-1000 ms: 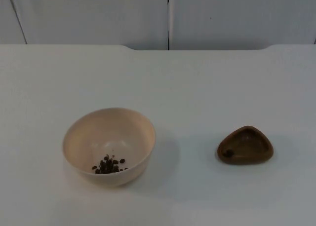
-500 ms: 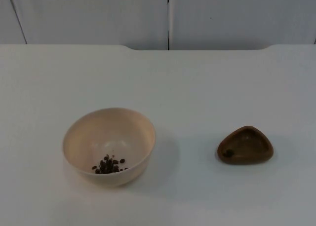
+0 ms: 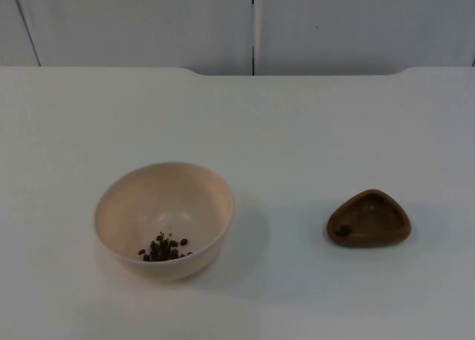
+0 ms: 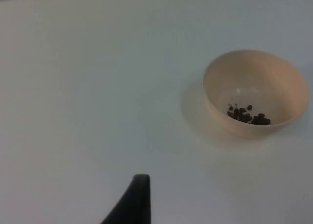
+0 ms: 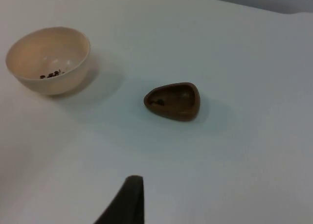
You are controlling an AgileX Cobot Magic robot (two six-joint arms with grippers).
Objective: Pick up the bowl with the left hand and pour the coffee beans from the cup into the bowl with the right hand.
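black tapered end effector fingertip (image 4: 134,199)

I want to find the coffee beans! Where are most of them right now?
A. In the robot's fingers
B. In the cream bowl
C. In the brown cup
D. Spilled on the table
B. A dark pile of coffee beans lies at the bottom of the cream bowl, while the brown cup to its side holds only a speck or two.

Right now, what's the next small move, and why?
Probably none beyond keeping both arms back. The coffee beans already lie in the bowl, which stands on the table, and the brown cup sits upright apart from it with at most a bean left. Neither gripper is near them.
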